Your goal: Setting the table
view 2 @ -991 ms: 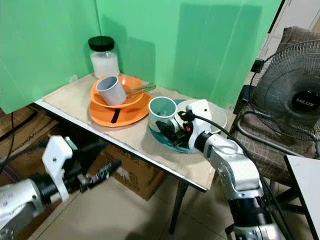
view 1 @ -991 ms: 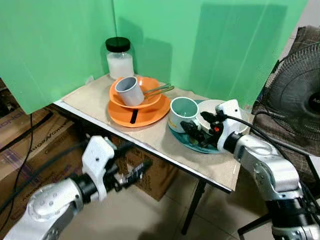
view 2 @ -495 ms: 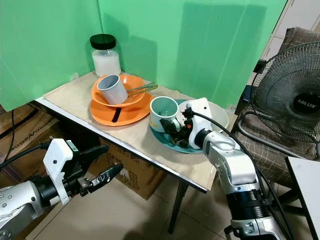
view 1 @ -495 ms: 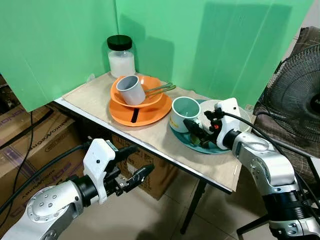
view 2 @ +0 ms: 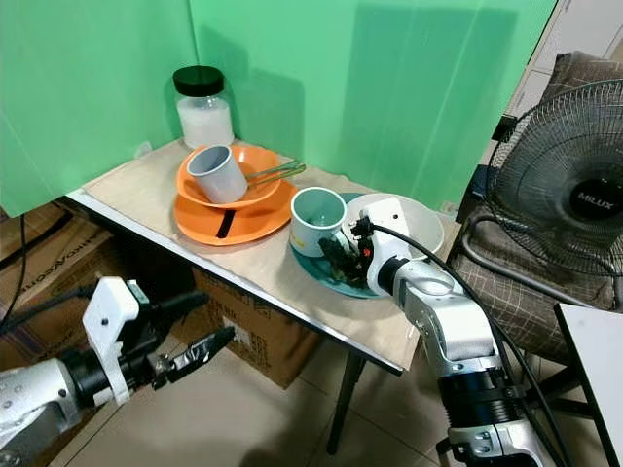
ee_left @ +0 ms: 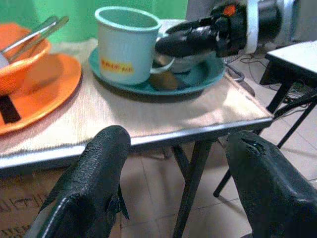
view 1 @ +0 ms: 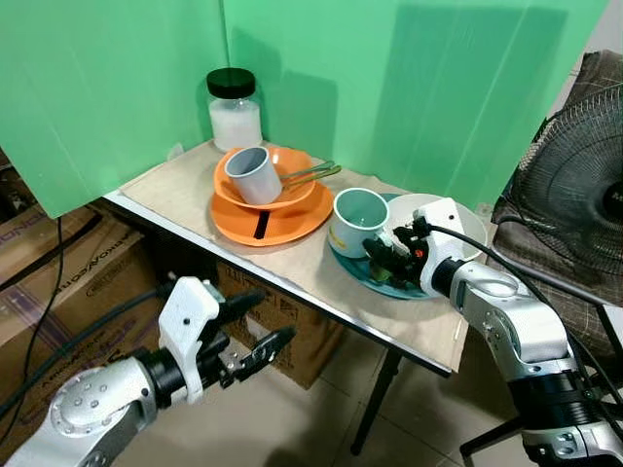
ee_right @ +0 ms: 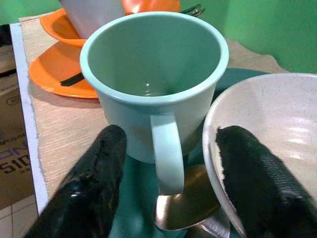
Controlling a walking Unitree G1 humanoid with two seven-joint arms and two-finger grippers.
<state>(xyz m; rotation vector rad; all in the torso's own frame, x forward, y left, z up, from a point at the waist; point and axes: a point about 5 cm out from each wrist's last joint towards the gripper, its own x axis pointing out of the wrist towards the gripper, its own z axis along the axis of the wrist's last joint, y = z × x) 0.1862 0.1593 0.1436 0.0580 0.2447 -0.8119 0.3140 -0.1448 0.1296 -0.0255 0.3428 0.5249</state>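
Note:
A teal mug (view 1: pixel 352 222) stands on a teal plate (view 1: pixel 387 288) beside a white bowl (view 1: pixel 459 218), with a metal spoon (ee_right: pixel 182 209) lying under the mug's handle. My right gripper (view 1: pixel 384 255) is open just above the plate, its black fingers (ee_right: pixel 94 193) on either side of the mug's handle (ee_right: pixel 167 153). On the left, an orange plate (view 1: pixel 292 227) holds an orange bowl with a tilted grey cup (view 1: pixel 251 175) and metal utensils (view 1: pixel 313 175). In front of the table's front edge, higher than the table top, my left gripper (view 1: pixel 267 319) is open and holds nothing.
A jar (view 1: pixel 235 109) with a black lid stands at the back of the mat-covered table (view 1: pixel 175 199). Green screens close off the back and left. A black fan (view 1: pixel 579 185) stands at the right. Cardboard boxes (view 1: pixel 58 263) sit under the table on a tiled floor.
My right gripper has dipped slightly and sits closer around the mug's handle. The left gripper has sunk a little in front of the table edge, staying above the height of the table top, still open.

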